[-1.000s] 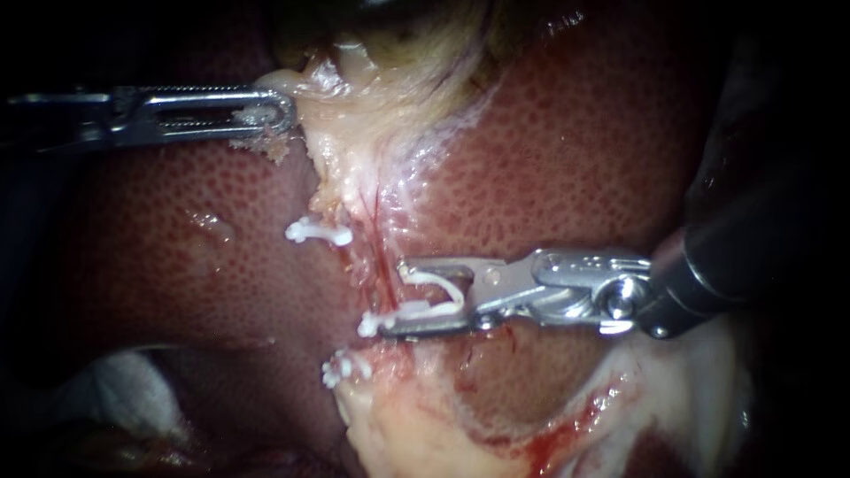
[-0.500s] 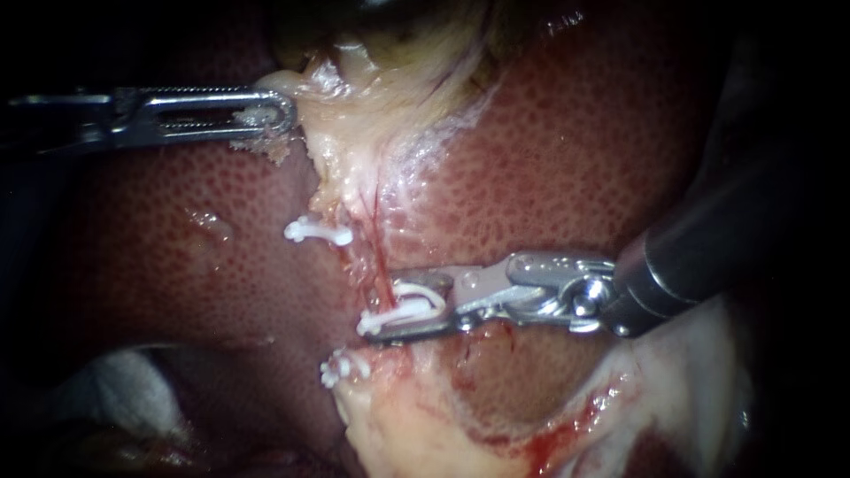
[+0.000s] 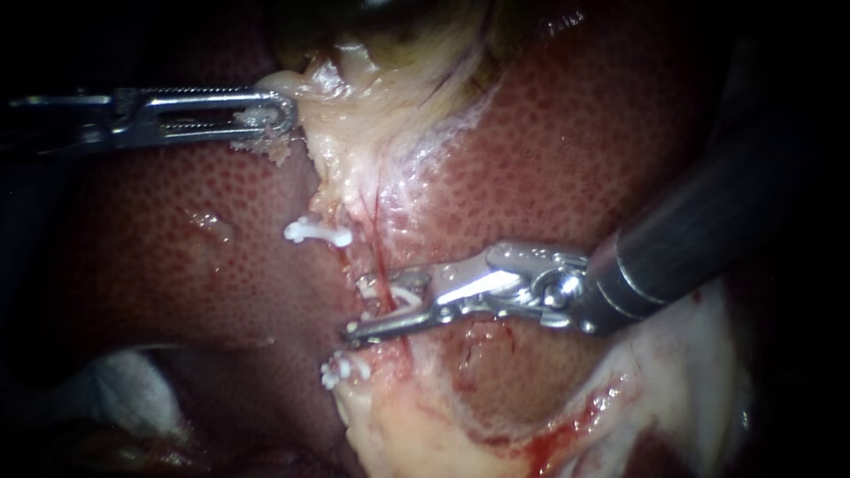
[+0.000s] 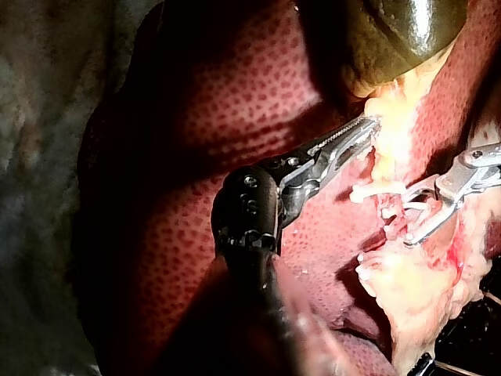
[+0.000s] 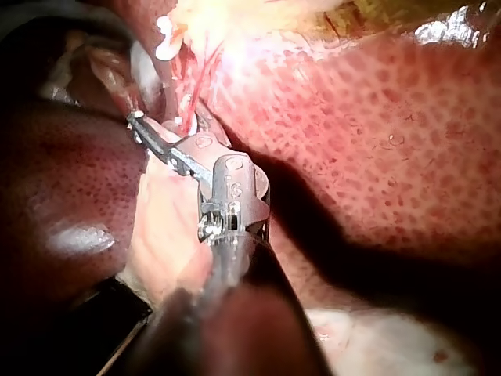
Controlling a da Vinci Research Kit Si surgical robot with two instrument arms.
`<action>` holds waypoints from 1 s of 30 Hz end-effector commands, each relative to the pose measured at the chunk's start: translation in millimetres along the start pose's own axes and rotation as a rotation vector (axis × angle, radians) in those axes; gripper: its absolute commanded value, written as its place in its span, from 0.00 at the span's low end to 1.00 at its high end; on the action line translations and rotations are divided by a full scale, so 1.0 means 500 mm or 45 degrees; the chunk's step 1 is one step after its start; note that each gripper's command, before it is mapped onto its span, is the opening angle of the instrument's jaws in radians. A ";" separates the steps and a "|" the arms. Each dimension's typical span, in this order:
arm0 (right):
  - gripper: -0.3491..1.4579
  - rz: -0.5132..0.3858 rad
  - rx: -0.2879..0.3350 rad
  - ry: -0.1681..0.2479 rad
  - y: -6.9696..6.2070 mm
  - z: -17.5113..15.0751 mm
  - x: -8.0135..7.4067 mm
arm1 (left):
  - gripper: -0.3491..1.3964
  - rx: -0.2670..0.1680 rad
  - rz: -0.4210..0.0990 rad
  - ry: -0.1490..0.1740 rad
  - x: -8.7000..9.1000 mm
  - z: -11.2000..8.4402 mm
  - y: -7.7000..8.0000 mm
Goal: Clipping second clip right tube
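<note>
right instrument (image 3: 359,306) jaws part-closed, gripping white clip (image 3: 405,296) from both sides, straddling red tube (image 3: 379,257) between upper clip (image 3: 317,233) and lower clip (image 3: 345,365); tube runs lengthwise from gallbladder (image 4: 399,31) down across liver (image 3: 575,133), square to jaws, inside them. left instrument (image 3: 288,113) clamped on pale tissue (image 3: 354,124), well apart from tube, right one nearer

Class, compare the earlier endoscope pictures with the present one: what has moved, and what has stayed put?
The right instrument slid leftward and carried its white clip onto the red tube, which now passes through its tip. The left instrument kept its hold on the pale tissue. The upper clip and lower clip stayed put.
</note>
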 end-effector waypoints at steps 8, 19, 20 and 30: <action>0.45 0.063 0.127 -0.025 -0.0026 0.0001 -0.0005 | 0.00 0.000 0.001 0.000 -0.0001 0.0001 0.0000; 0.43 0.057 0.109 -0.014 -0.0020 0.0019 0.0005 | 0.00 -0.002 0.001 -0.001 -0.0002 0.0004 0.0001; 0.43 0.057 0.108 -0.014 -0.0018 0.0020 0.0005 | 0.00 -0.002 0.001 -0.001 -0.0002 0.0005 0.0001; 0.14 0.163 0.084 0.004 -0.0014 0.0002 -0.0002 | 0.00 -0.002 0.001 -0.001 -0.0002 0.0004 0.0000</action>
